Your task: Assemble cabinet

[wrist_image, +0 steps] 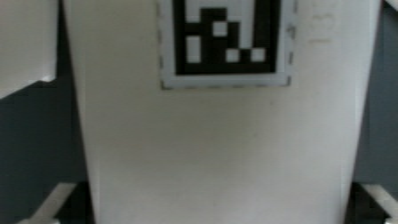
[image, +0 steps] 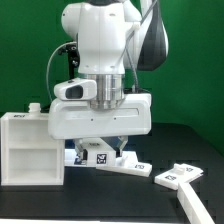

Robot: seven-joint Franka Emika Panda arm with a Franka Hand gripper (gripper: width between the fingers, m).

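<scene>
The cabinet (image: 30, 150) is the biggest thing you have to deal with. It stands upright on the table (image: 60, 205), off to one side of the claw (image: 100, 150), toward the exterior view's left and apart from it. Its open front shows the shelf compartments.

Judge it as a stiff, hollow plastic box, probably light for its bulk. Its smooth walls are likely to slip or let it tip if you push high. The whole body looks too wide for the jaws. If you need to move it, pinch a thin wall or the top rim low and square rather than the small knob (image: 33, 104) on top, which looks too small to give a sure grip.

Directly under the claw is a flat white panel (wrist_image: 214, 140) carrying a black-and-white tag. It is rigid and thin, and should be easy to hold by its two long edges.

Beyond the claw, toward the exterior view's right, smaller loose panels (image: 180, 176) lie flat on the table, well away from the cabinet.

The jaws stand wide apart, with the fingertips (wrist_image: 50, 205) astride the panel's edges. They press on it rather than only flank it.
</scene>
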